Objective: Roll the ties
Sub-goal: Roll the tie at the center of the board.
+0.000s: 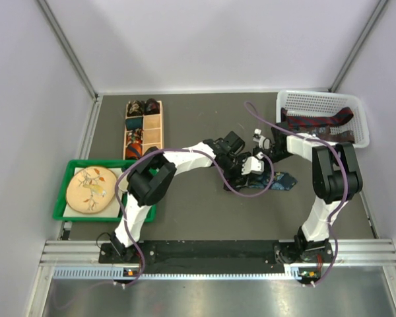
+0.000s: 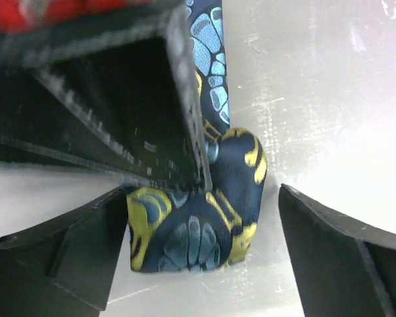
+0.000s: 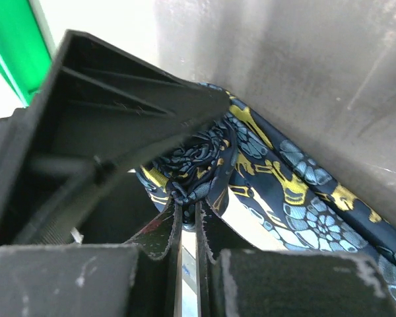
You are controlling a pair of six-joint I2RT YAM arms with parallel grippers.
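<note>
A dark blue tie [image 1: 282, 179] with yellow and light blue print lies on the table's middle. Both grippers meet over its left end. In the left wrist view its rolled end [image 2: 198, 228] sits between the fingers of my left gripper [image 2: 202, 191], which stand wide open with a gap on the right side. My right gripper [image 3: 189, 210] is shut, its tips pinching the centre of the coil [image 3: 198, 162], and the rest of the tie [image 3: 303, 191] trails off flat. From above, the left gripper [image 1: 237, 173] and right gripper [image 1: 261, 168] hide the roll.
A white basket [image 1: 323, 96] at the back right holds dark red and navy ties [image 1: 317, 122]. A wooden divided box [image 1: 143, 129] at the back left holds small coiled ties. A green tray [image 1: 69, 191] with a round cream plate [image 1: 92, 190] sits at the left.
</note>
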